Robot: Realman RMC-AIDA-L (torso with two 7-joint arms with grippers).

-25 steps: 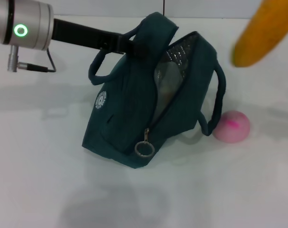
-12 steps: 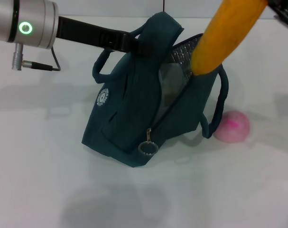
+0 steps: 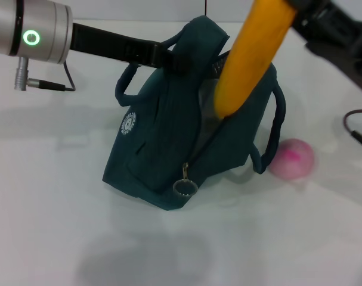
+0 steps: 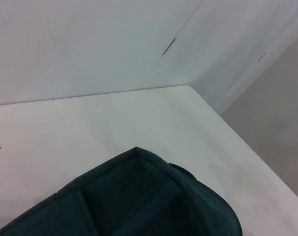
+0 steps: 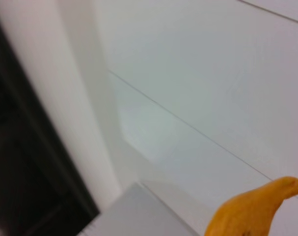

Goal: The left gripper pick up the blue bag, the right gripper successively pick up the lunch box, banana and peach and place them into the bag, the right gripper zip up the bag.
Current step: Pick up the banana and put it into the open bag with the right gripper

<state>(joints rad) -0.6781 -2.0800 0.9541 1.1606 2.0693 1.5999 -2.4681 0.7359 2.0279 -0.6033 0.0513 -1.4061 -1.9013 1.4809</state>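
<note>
The blue bag stands tilted on the white table, its top open and its silver lining showing. My left gripper is shut on the bag's top edge and holds it up; the bag's top also shows in the left wrist view. My right gripper comes in from the upper right, shut on the upper end of the banana. The banana hangs steeply, its lower tip in the bag's opening; its tip shows in the right wrist view. The peach lies on the table right of the bag. The lunch box is mostly hidden inside the bag.
The zipper's metal ring pull hangs at the bag's near end. The bag's second handle droops toward the peach. A black cable lies at the right edge. White table spreads in front and to the left.
My right gripper has carried the banana from the upper right leftward and down; its lower tip now dips into the bag's opening. The left gripper and bag have barely moved.
</note>
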